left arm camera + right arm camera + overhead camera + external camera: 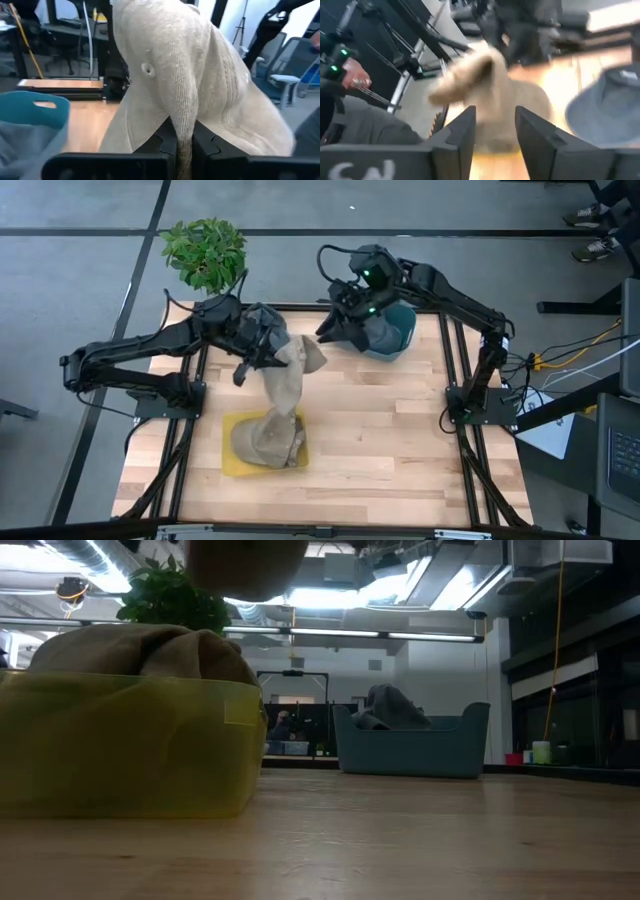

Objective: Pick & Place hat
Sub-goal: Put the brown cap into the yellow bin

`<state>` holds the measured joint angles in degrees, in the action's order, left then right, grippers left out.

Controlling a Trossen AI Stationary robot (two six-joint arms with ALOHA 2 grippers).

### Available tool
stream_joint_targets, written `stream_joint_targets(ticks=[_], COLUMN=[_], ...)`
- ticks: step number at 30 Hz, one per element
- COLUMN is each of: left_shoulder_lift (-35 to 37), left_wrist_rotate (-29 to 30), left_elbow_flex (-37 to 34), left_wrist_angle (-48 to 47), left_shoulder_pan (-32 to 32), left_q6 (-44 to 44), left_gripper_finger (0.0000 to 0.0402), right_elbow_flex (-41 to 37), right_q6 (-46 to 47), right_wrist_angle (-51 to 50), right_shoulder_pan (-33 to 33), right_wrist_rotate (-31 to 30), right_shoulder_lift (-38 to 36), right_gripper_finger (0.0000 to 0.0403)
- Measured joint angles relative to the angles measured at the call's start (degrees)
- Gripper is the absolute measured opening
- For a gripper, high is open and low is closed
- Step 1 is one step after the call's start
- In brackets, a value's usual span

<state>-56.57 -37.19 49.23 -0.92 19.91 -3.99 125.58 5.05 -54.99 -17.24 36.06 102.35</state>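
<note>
Holding the tan hat [290, 375] up off the table, my left gripper [258, 345] has its fingers pinched together on a fold of the fabric; the left wrist view shows cloth squeezed between them and billowing out in front. The hat hangs in a long drape, and its lower end is in the air, clear above the hats [268, 438] already piled in the yellow bin [238, 465].

My worry is that thin pinch. Only an edge of fabric is clamped, so a quick swing could let it slide out and drop the hat on the bare wood.

My right gripper [340, 320] hovers at the teal bin [400, 330] at the table's far side, fingers apart and holding nothing, with grey hats [380, 332] beneath it. That arm sits close to the left one, and the hanging hat shows right ahead of it in the right wrist view. I judge a collision or a snag likely if both move together.
</note>
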Motion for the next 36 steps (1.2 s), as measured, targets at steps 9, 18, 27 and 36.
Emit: stream_joint_targets(ticks=[9,18,27,36], left_shoulder_lift=[6.82,9.91,8.85,5.06], left_wrist_rotate=[8.58,24.9,39.43,51.14], left_elbow_flex=[0.0,0.0,0.0,0.0], left_wrist_angle=[-14.61,-26.06,-33.45,-38.81], left_shoulder_pan=[-6.54,-20.8,-34.81,-45.9], left_q6=[-6.72,-19.96,-30.2,-37.5], left_gripper_finger=[0.001,0.0012,0.0013,0.0013], right_elbow_flex=[0.0,0.0,0.0,0.0], right_q6=[-7.99,-15.19,-19.85,-20.58], right_wrist_angle=[-10.59,-20.64,-23.39,-24.21], right_shoulder_pan=[1.32,4.07,5.95,6.44], right_wrist_rotate=[-6.13,-12.21,-13.84,-14.09], right_shoulder_lift=[-1.8,-1.97,-1.97,-1.97], right_gripper_finger=[0.0158,0.0158,0.0158,0.0159])
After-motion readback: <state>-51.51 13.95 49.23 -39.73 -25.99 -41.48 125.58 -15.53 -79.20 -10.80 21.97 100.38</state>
